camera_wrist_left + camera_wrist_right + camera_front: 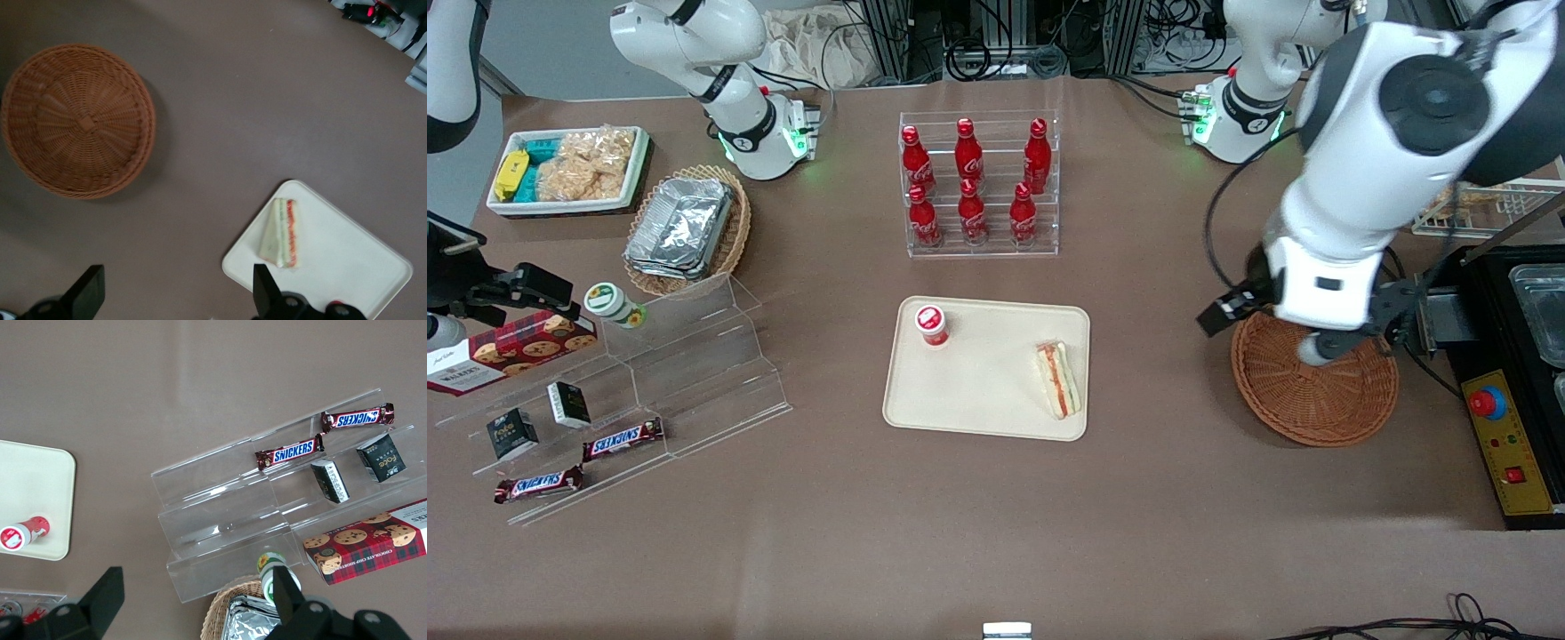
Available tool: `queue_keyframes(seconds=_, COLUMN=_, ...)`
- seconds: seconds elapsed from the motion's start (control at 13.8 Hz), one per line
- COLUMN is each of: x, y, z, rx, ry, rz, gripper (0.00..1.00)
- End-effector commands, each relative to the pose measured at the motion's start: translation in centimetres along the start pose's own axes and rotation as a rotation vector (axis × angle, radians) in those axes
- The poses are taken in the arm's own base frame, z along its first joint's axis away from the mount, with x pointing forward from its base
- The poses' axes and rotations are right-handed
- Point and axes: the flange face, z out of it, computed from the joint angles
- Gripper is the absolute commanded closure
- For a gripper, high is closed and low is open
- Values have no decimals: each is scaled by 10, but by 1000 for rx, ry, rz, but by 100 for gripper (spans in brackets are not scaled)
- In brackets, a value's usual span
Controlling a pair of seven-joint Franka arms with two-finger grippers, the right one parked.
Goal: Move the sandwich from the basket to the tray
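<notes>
Brown table surface, front view, read from the parked arm's end toward the working arm's. Cream tray (987, 373) holds a red-capped bottle (931, 324) and, near its edge toward the working arm, the sandwich (1059, 380). Woven basket (1316, 382) is empty. Gripper (177, 293) hovers high above it, fingers apart, holding nothing. Judgement: placement complete; only retreat may remain.

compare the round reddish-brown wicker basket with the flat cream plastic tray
The round reddish-brown woven basket holds nothing; the flat cream rectangular tray carries the wrapped sandwich and a red-capped bottle. The open gripper hangs above the basket, not the tray. Both sit on the brown table.
</notes>
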Motion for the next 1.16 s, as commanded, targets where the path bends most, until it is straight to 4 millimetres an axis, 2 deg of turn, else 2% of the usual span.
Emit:
queue_keyframes(seconds=0.0, x=24, y=-62, z=-18, rx=19, ry=-3, rz=92, gripper=0)
queue_keyframes(seconds=0.15, x=41, y=-102, z=-31, rx=26, ry=-17, rz=178, gripper=0)
queue_keyframes(seconds=0.29, x=54, y=-131, z=-35, rx=24, ry=-21, rz=266, gripper=0)
queue_keyframes(seconds=0.65, x=87, y=-207, z=-27, rx=-10, ry=-52, rz=428, gripper=0)
queue_keyframes(seconds=0.8, x=94, y=-223, z=-31, rx=-12, ry=-53, rz=477, gripper=0)
queue_keyframes(seconds=1.09, x=93, y=-224, z=-37, rx=-11, ry=-49, rz=487, gripper=0)
